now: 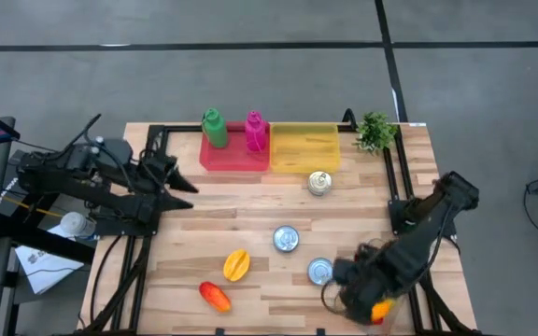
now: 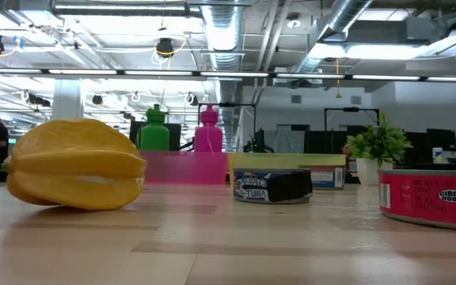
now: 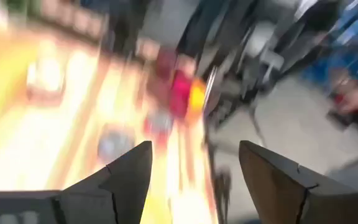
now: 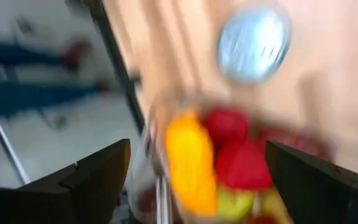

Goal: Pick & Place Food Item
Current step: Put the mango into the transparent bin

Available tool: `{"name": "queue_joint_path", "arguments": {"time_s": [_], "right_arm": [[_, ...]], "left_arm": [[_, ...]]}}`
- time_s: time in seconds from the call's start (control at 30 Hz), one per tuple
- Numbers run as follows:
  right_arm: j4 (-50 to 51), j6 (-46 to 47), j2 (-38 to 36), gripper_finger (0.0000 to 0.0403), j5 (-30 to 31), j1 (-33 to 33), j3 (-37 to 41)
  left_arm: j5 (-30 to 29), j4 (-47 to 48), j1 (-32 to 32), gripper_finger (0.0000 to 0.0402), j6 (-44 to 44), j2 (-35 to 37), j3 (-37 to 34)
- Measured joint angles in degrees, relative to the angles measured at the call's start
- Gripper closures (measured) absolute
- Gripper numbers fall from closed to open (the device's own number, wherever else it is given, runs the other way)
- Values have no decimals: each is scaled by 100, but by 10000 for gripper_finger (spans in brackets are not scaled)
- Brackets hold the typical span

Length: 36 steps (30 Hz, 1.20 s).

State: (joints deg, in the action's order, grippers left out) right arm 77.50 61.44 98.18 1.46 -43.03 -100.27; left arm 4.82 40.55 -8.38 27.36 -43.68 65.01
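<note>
Right end effector (image 1: 374, 301), fingers apart, hovers over a bowl of fruit (image 4: 222, 168); left end effector (image 1: 183, 181) is apart too.

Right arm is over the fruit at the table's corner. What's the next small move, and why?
Probably move the right end effector off the bowl to the tuna can beside it: its fingers are open, empty, and near that can. The left end effector is moving, part open, at the left edge.
</note>
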Motion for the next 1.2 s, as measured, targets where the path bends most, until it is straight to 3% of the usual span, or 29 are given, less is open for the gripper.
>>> {"name": "queue_joint_path", "arguments": {"time_s": [0.13,0.23,0.37,0.5,0.67,0.87,1.2], "right_arm": [[-122,-487,-247,40,1062,386,-320],[-265,-1190,-283,40,1525,776,-438],[-723,-2071,-212,40,1405,1366,-446],[-1102,-2485,-148,40,855,1679,-442],[-964,-2545,-174,40,739,1582,-446],[-878,-2345,-196,40,752,1375,-446],[-840,-2347,-178,40,758,1315,-446]], "left_arm": [[-46,1147,-225,171,320,208,0],[-218,1319,-368,178,356,417,0],[-528,1410,-542,188,638,645,6],[-332,1381,-933,195,934,565,-331],[-83,661,-1975,204,962,47,-1267],[-41,-1383,-3244,206,831,-1156,-2373],[-353,-3753,-3660,186,-972,-3169,-2695]]}}
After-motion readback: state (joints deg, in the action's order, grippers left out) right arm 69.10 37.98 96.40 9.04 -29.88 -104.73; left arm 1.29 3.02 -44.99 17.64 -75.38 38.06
